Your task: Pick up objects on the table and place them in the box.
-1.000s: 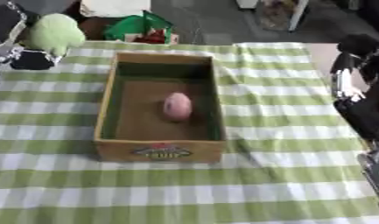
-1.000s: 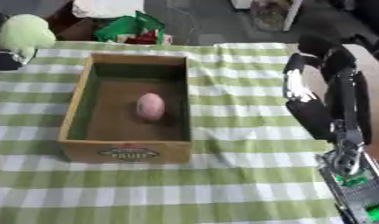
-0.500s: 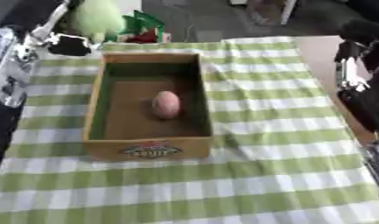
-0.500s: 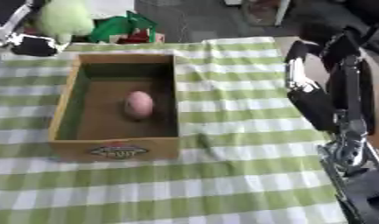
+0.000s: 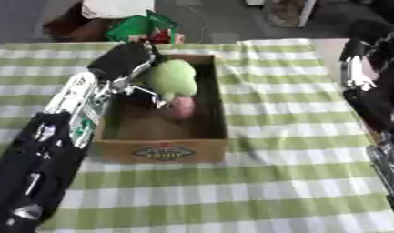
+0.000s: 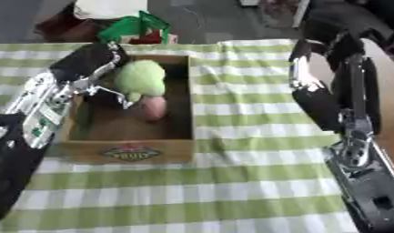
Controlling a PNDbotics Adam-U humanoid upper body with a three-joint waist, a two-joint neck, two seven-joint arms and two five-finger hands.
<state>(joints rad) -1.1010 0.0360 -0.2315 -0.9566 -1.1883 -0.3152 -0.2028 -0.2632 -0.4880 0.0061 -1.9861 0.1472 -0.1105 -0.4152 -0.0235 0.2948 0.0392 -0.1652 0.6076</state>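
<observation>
From the left eye, the left robot hand (image 5: 134, 75) is over the cardboard box (image 5: 164, 149), curled round a pale green soft object (image 5: 174, 78). Just below that lies a pink egg-shaped object (image 5: 182, 107) on the box floor.

From the right eye, the right robot hand (image 6: 305, 77) hangs well off to the side above the checked bench (image 6: 231, 191); whether it is clenched, I cannot tell.

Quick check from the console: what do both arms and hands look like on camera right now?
Left arm: silver-white forearm with green markings, black upper section and black left hand. Right arm: black casing with a silver-white panel and silver joints lower down; its hand isn't clearly visible.
</observation>
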